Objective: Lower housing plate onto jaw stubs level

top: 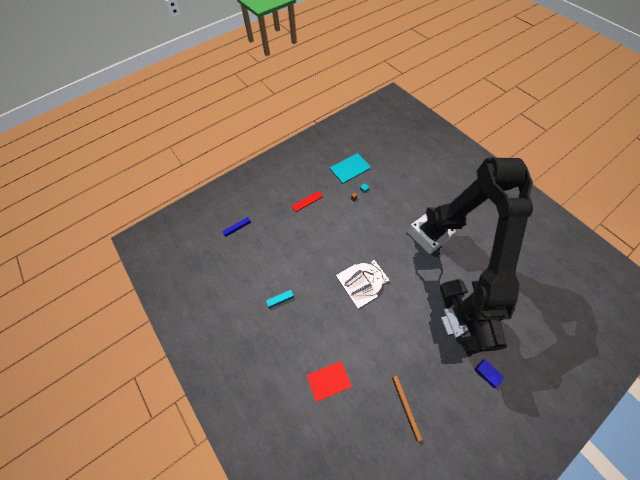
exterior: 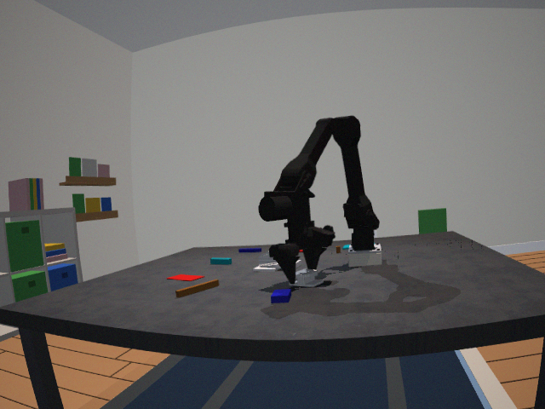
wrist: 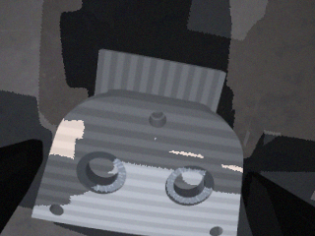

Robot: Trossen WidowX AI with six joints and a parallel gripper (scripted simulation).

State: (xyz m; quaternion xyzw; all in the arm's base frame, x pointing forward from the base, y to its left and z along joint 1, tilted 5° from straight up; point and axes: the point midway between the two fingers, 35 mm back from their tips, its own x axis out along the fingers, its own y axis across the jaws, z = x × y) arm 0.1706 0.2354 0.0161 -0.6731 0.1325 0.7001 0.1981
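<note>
The grey housing plate [top: 454, 324] [exterior: 306, 279] [wrist: 148, 140] lies on the table with its two round bosses up and a ribbed block at one end, seen in the wrist view. My gripper [top: 458, 319] [exterior: 302, 275] [wrist: 146, 167] is open, pointing down over the plate, with one finger on each side of it and nothing held. The white base [top: 360, 301] [exterior: 262, 267] lies apart from the plate, near the middle of the table, with the jaws on its top; their exact seating is too small to tell.
A blue block [top: 489, 373] [exterior: 280, 296] lies close to my gripper. An orange bar [top: 407, 409] [exterior: 197, 288] and a red sheet [top: 329, 381] [exterior: 185, 278] lie farther off. A cyan block [top: 279, 298] [exterior: 220, 261] lies beyond the base. My arm's white mount [top: 424, 239] [exterior: 365, 257] stands behind the gripper.
</note>
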